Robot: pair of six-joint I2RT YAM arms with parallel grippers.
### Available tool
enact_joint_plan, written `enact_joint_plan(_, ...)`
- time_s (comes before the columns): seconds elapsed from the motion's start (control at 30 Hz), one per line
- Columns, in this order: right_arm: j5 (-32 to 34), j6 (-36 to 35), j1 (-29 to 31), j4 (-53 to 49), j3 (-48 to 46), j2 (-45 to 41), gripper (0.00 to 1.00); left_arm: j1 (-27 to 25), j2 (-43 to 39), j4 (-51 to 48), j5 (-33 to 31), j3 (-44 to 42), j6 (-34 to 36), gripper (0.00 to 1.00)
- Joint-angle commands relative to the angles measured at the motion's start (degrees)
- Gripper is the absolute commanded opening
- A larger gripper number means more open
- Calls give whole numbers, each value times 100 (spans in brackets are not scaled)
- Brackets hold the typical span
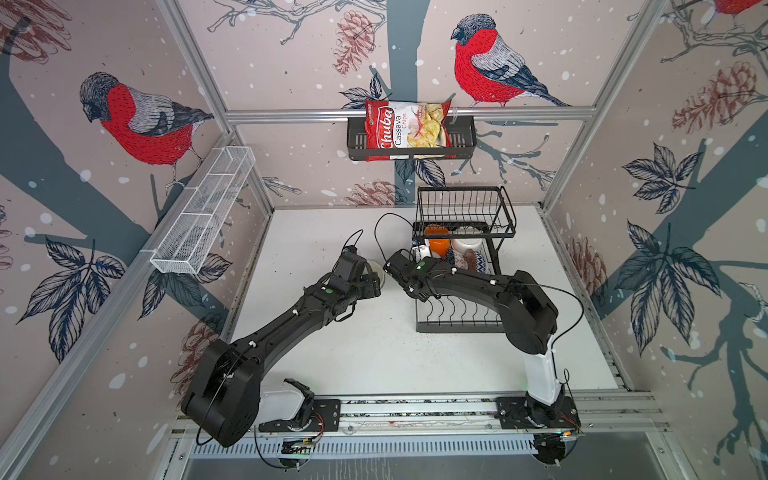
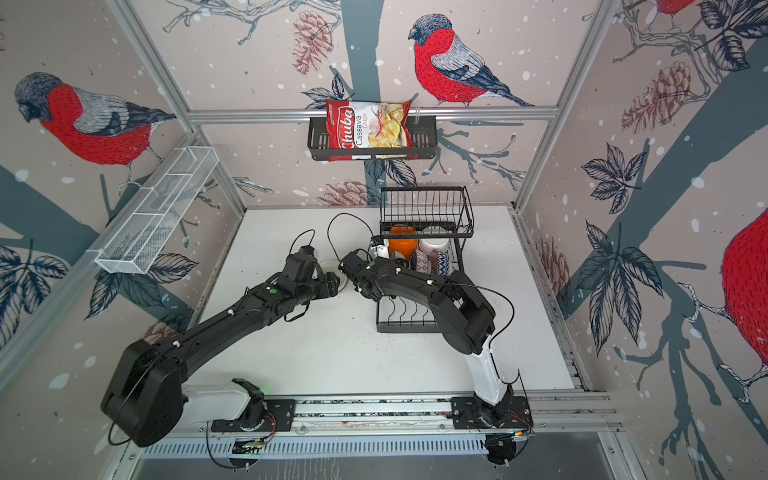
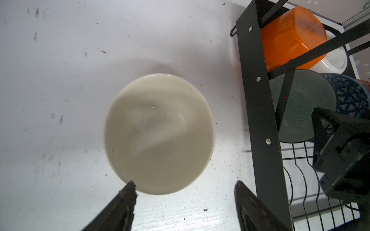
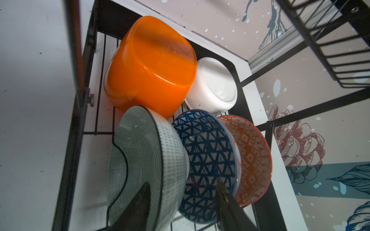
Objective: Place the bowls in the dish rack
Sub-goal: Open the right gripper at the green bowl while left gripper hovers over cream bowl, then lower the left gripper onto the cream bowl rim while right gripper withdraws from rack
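Observation:
A cream bowl [image 3: 160, 134] sits upright on the white table, just left of the dish rack [image 1: 465, 328]. My left gripper [image 3: 185, 184] hangs open over the bowl's near rim with nothing between its fingers. On the rack's lower tier, the orange bowl [image 4: 152, 66] and white bowl [image 4: 216, 84] lie mouth-down. In front of them, on edge, stand the pale teal bowl [image 4: 140, 150], blue patterned bowl [image 4: 208, 156] and orange-red patterned bowl [image 4: 252, 160]. My right gripper [image 4: 183, 184] is open astride the teal bowl's wall, one finger inside, the other off its outer side.
The rack's raised basket tier [image 1: 465, 212] overhangs the bowls at the back. Its upright post [image 3: 258, 100] stands between the cream bowl and the teal one. A chips bag [image 1: 409, 129] sits in a black wall basket; a white mesh tray [image 1: 203, 212] hangs on the left wall.

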Motion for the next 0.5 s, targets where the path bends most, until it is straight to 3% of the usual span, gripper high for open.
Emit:
enact_joint_plan(0.0,-51,-1,7,208,-87,-200,56,15,-74,-34,-141,21,15,77)
enact_joint_plan(0.47,-926,-490,-8,1261,-876,-1221,65,15,-179,-113,-272,22,-4,77)
